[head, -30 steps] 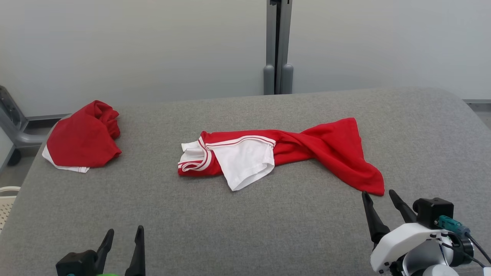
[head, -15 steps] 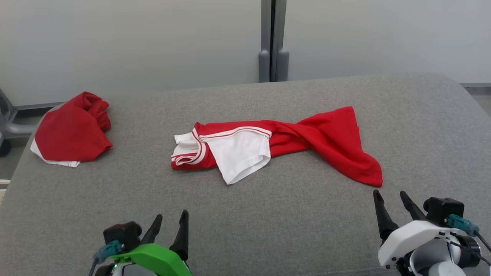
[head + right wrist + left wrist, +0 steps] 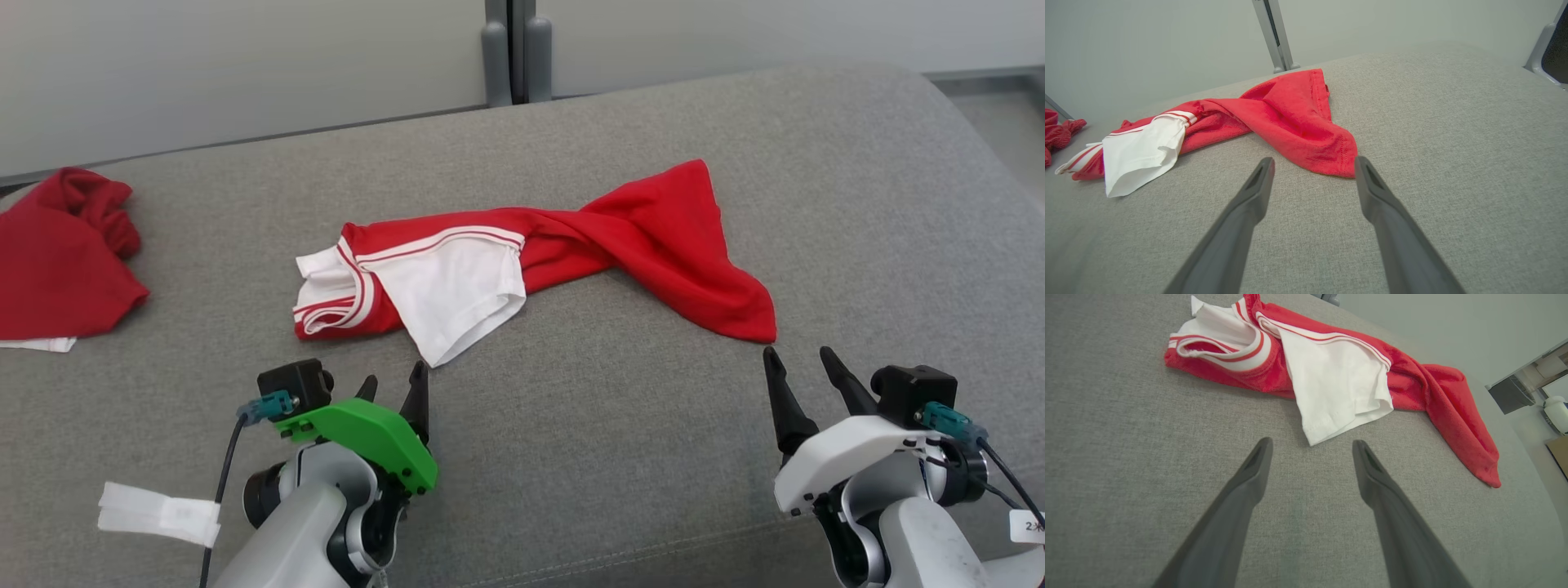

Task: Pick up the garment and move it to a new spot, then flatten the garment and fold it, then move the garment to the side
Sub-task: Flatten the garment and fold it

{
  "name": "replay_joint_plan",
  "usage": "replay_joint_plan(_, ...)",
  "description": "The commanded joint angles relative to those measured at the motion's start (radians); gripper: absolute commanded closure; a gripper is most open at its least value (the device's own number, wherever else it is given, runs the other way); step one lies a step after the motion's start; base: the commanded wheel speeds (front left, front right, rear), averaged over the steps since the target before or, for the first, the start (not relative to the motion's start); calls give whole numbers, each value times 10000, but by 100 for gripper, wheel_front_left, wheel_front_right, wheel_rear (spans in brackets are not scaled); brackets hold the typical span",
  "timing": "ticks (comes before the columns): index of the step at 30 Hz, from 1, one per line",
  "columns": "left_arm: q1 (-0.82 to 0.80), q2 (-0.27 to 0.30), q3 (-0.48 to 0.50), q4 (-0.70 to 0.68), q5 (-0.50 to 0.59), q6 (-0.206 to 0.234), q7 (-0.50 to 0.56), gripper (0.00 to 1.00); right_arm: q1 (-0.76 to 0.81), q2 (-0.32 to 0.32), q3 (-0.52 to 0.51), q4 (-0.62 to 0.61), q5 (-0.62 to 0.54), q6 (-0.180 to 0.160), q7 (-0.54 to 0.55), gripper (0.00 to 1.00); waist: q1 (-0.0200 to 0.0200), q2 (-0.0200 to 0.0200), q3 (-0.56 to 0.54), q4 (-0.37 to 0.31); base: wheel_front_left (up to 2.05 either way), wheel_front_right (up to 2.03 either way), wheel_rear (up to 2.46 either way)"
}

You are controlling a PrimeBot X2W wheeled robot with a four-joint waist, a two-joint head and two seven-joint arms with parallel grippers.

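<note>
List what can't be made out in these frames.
Twisted red-and-white jersey shirt: front, back and second sleeve hidden by its own folds, in every view.
Crumpled red cloth garment: cut off by the head view's left edge.
White paper tag by the right arm: print too small, head view.

The twisted garment (image 3: 531, 261) is lying across the middle of the padded table (image 3: 857, 204), stretching left to right. A bunched garment (image 3: 57, 261) is sitting well apart, at the table's left edge. The left gripper (image 3: 394, 374) is pointing at the twisted garment's left part from the near side, and the right gripper (image 3: 796, 353) is pointing at its right corner. A post (image 3: 510, 49) is standing behind the table.
</note>
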Motion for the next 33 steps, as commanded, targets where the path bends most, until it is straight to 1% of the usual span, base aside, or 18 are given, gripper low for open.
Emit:
replay_joint_plan(1,-288,-118,92,289,-190,-107,71,0,-220,-14,59,84,90,-10,-97,0,0,0,665,-555,0,0,0)
replay_joint_plan(2,-288,-118,92,289,-190,-107,71,0,-220,-14,59,84,90,-10,-97,0,0,0,665,-555,0,0,0)
replay_joint_plan(6,-820,-340,306,1140,-403,-344,123,0,-596,-12,257,316,118,-10,-268,0,0,0,980,-789,0,0,0)
replay_joint_plan(13,-1366,-582,661,2380,-711,-693,-258,0,-1005,-12,399,636,215,-10,-509,0,0,0,1258,-1038,0,0,0)
replay_joint_plan(19,-1700,-778,1007,3022,-1049,-1200,-595,0,-1123,-15,417,819,169,-10,-621,0,0,0,1376,-1193,0,0,0)
replay_joint_plan(25,-2039,-925,1059,3567,-1205,-1500,-742,0,-1201,-13,443,923,166,-10,-698,0,0,0,1464,-1338,0,0,0)
replay_joint_plan(26,-2082,-940,1059,3658,-1207,-1521,-740,20,-1213,-13,444,939,170,-10,-706,0,0,0,1469,-1351,0,0,0)
replay_joint_plan(27,-2107,-958,1057,3747,-1212,-1573,-778,51,-1218,-13,434,960,169,-10,-733,0,0,0,1470,-1357,0,0,0)
replay_joint_plan(29,-2153,-1002,1074,3853,-1248,-1670,-898,100,-1210,-14,382,1003,150,-10,-781,0,0,0,1462,-1339,0,0,0)
replay_joint_plan(33,-2198,-1070,1060,3953,-1242,-1905,-1207,100,-1226,-14,188,1189,196,-10,-863,0,0,0,1400,-1152,0,0,0)
